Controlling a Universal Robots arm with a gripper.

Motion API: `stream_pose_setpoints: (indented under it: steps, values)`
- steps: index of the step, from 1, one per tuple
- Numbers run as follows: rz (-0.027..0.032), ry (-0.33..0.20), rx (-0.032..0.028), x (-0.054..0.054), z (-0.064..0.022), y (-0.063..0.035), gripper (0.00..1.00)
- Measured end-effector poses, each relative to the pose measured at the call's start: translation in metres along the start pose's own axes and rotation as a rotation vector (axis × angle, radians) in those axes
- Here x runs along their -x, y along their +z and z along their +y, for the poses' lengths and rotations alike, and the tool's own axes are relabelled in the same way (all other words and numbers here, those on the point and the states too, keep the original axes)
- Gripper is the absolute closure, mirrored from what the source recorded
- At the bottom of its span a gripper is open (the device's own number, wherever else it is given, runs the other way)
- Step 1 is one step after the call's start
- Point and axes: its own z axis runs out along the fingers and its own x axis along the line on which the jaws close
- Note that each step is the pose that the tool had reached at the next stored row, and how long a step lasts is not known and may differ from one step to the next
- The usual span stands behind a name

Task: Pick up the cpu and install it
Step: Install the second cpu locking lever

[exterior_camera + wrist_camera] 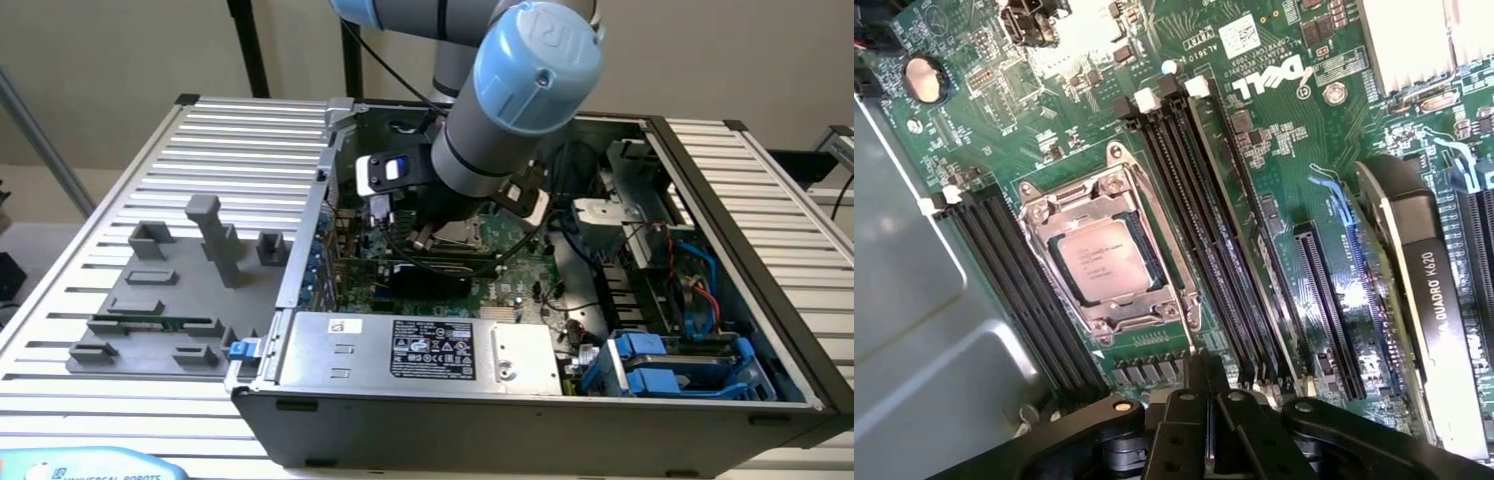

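Observation:
The cpu [1099,262], a silvery square chip with printed text, lies flat inside the metal-framed socket [1154,300] on the green motherboard [1294,130]. My gripper [1201,378] hovers just off one side of the socket, its black fingers shut together with nothing between them. In the exterior view the arm's blue-capped wrist [514,100] reaches down into the open computer case [534,420], over the socket [461,237].
Black memory slots [1214,230] flank the socket on both sides. A Quadro graphics card [1429,290] stands further off. A grey tray [100,362] with plastic blocks sits at the exterior view's left. The power supply [414,350] and blue drive bays [667,368] line the case's near edge.

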Motion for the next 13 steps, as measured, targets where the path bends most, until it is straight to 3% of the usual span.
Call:
stream_pose_setpoints:
  steps: [6, 13]
  values:
    - [-0.0188, 0.004, 0.0086, -0.0053, -0.0009, 0.002, 0.89]
    - [-0.0492, 0.011, 0.0231, -0.0103, -0.0022, 0.0063, 0.89]
